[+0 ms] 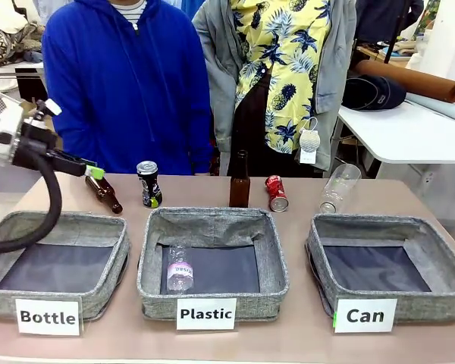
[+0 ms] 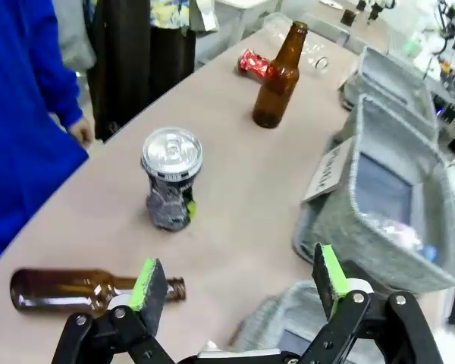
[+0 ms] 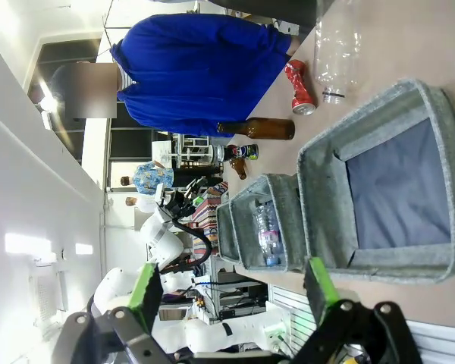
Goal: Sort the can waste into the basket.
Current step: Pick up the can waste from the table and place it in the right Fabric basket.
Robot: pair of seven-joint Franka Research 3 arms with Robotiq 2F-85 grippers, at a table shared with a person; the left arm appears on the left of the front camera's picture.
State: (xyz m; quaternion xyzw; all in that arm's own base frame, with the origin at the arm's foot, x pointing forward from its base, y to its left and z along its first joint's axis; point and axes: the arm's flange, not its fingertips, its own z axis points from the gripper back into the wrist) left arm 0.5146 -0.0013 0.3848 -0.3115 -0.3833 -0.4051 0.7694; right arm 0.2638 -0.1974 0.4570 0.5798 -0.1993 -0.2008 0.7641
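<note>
A dented black can (image 1: 148, 184) stands upright at the table's far left-middle, and a red can (image 1: 276, 192) lies on its side right of middle. The grey basket labelled "Can" (image 1: 428, 305) sits at the near right with nothing in it. My left gripper (image 1: 95, 171) hovers open at the left, above a lying brown bottle. In the left wrist view the black can (image 2: 171, 180) stands just beyond that open left gripper (image 2: 239, 280). My right gripper (image 3: 232, 292) is open off to the right of the Can basket (image 3: 322, 205); the red can (image 3: 299, 87) lies beyond it.
One brown bottle (image 1: 240, 180) stands upright between the cans, another (image 1: 105, 192) lies at the left. A clear plastic bottle (image 1: 340, 188) lies at the far right. The "Bottle" basket (image 1: 0, 299) and "Plastic" basket (image 1: 155, 299) line the near edge. Two people stand at the far side.
</note>
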